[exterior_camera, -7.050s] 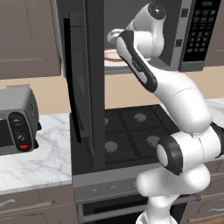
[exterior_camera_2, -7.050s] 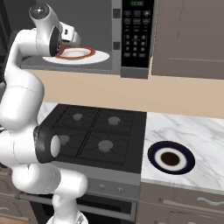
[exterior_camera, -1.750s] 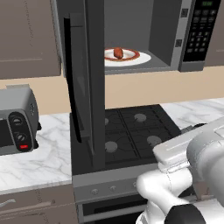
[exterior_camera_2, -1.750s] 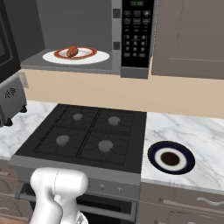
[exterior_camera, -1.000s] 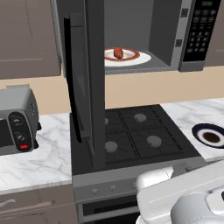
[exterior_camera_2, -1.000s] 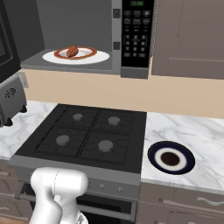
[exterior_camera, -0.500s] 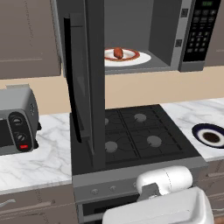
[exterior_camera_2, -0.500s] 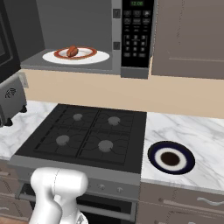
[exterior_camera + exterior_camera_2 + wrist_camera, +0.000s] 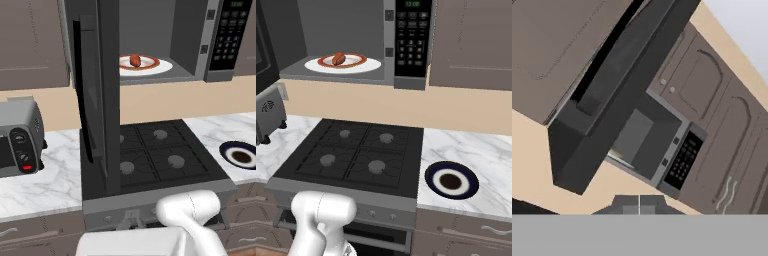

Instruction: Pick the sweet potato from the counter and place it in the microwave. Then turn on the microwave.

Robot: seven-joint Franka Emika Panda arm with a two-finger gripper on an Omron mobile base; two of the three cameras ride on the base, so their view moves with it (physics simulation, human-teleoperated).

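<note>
Above the black four-burner stovetop point(image 9: 150, 155), the small reddish-brown sweet potato point(image 9: 135, 60) is sitting on the white plate point(image 9: 342, 64) inside the dark grey microwave point(image 9: 150, 40), so we are judging that our end effector point(image 9: 639, 204), tips pressed together, should be pushing the wide-open windowed door point(image 9: 97, 100) squarely shut.

Glossy white, smooth-shelled robot arm point(image 9: 187, 212), rounded like a thick tube with a domed end cap, seen just in front of the black four-burner stovetop point(image 9: 150, 157). Broad, flat white casing below that dome, plain and unmarked. Same white rounded link point(image 9: 323, 212) on that stovetop's near side from the other base camera, narrowing into a cylindrical segment beneath. No cables, screws or lettering discernible. Two small dark finger tips point(image 9: 632, 202), squared and pressed together.
</note>
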